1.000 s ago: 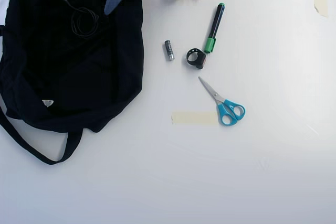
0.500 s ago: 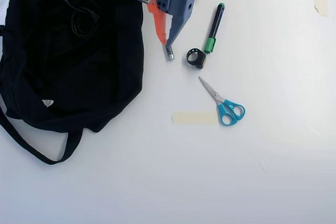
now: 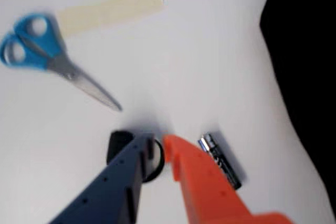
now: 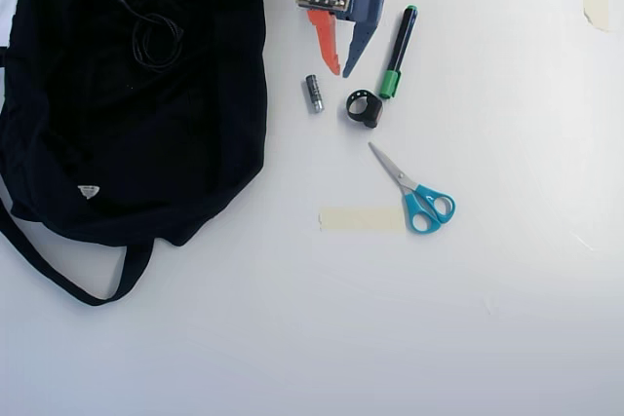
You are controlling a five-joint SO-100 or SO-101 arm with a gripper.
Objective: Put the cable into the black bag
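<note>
**Cable lying on bag; claw empty over white table**

Overhead view: A plain white table point(image 4: 292, 338) is seen, with bare surface across the near half and the right side. The black bag point(image 4: 88, 143) fills the far left, its strap trailing toward the near left edge. The cable point(image 4: 156, 38) is coiled on the bag's fabric, well apart from the gripper point(image 4: 341, 69). The fingers are parted and nothing is held; they point between a battery point(image 4: 314, 93) and a small black ring point(image 4: 364, 108). A green-and-black marker point(image 4: 398, 51) lies just right. Scissors point(image 4: 417, 194) and a tape strip point(image 4: 361, 219) lie nearer.

Wrist view: The orange finger point(image 3: 197, 179) and blue finger point(image 3: 121, 182) are seen apart above the table. The battery point(image 3: 220, 161) is just right of the orange tip; the ring is partly hidden behind the blue one. The image is blurred.
</note>
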